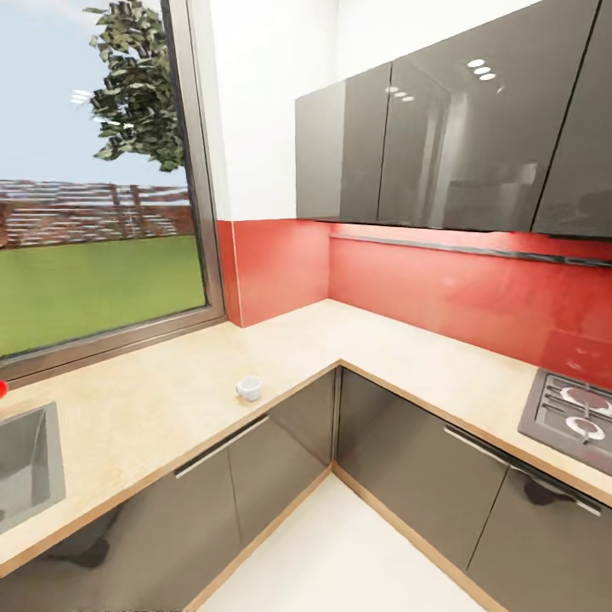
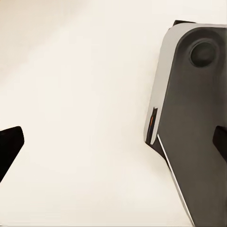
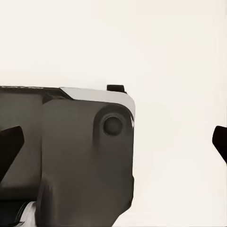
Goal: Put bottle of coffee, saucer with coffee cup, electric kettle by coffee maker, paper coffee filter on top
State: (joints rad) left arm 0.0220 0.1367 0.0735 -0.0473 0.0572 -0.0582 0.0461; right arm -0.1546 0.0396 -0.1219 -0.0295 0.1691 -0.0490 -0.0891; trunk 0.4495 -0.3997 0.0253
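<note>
My left gripper has its jaws spread wide with nothing between them: in the left wrist view I see one dark fingertip at one edge of the frame and the other at the opposite edge, over a pale cream floor. Part of my robot base, a dark grey panel with a white rim and a round recess, sits beside that gripper in the same view. My right gripper is likewise parted and holds nothing, its two dark tips at the frame's sides, with the same kind of grey-and-white body panel below it against the pale floor.

From the head camera I am facing the inner corner of the L-shaped kitchen countertop. The coffee cup stands alone on the worktop, close to its front edge, near where the two runs meet, and well apart from the steel sink set into the worktop's left end. A small red object peeks in at the frame's left edge above the sink; I cannot tell what it is. A hob is inset in the right-hand run. Grey cabinet fronts sit under the worktop, glossy wall cabinets hang above a red backsplash, and a window overlooks the left run.
</note>
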